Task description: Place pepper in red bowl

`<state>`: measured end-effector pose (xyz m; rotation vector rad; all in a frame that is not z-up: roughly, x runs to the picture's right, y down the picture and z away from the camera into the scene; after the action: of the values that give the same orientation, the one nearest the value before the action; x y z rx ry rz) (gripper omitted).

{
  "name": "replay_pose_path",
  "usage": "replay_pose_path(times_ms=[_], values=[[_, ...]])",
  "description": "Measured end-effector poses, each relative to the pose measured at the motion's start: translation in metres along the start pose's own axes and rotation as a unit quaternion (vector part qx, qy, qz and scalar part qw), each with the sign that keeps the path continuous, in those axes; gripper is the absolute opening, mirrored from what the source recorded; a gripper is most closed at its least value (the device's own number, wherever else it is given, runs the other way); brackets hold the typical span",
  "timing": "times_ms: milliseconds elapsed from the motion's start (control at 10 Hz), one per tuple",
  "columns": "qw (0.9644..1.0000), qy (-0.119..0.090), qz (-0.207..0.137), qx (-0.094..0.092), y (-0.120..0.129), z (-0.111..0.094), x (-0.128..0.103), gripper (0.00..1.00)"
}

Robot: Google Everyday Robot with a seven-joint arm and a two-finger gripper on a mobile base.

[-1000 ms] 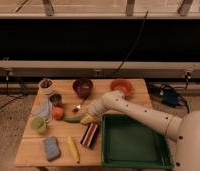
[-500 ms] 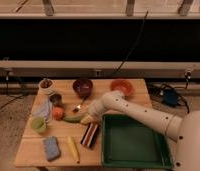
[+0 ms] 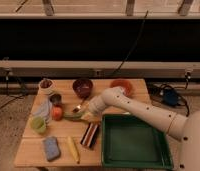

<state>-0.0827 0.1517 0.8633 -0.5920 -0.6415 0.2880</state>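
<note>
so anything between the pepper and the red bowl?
Nothing visible. The gripper sits with jaws shut at the pepper, mid-table. The red bowl is at the back right; the maroon bowl lies left of that path.

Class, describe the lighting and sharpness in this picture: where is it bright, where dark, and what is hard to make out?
Camera view: warm, dim light on the table; black band behind; soft blur throughout. The pincer, low by the pepper, merges with it; the red bowl shows brightest.
</note>
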Motion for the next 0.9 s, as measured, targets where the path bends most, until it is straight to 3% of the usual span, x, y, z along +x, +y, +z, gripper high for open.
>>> replay_pose_path(times_ms=[100,300,600,900], values=[[1.0000,-0.001,0.000,0.001,0.000,-0.001,0.000,0.00],[0.9997,-0.006,0.002,0.025,-0.006,-0.017,-0.001,0.00],[0.9971,-0.006,0.019,0.073,-0.015,-0.075,0.005,0.00],[0.9917,0.001,0.043,0.121,-0.025,-0.125,0.028,0.00]])
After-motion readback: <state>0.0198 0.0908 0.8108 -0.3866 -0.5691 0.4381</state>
